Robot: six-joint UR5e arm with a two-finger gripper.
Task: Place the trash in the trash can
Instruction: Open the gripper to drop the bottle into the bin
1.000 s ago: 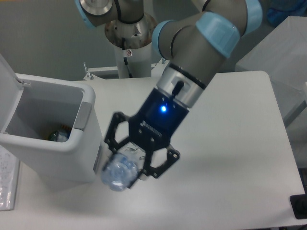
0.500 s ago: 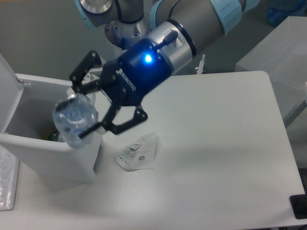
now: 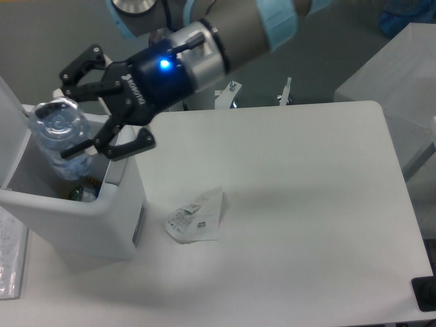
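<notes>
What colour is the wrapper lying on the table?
White with small dark print, seen in the fixed camera view: the wrapper.

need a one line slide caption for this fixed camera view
Tool holds the plastic bottle over the open trash can; wrapper lies on the table.
</notes>
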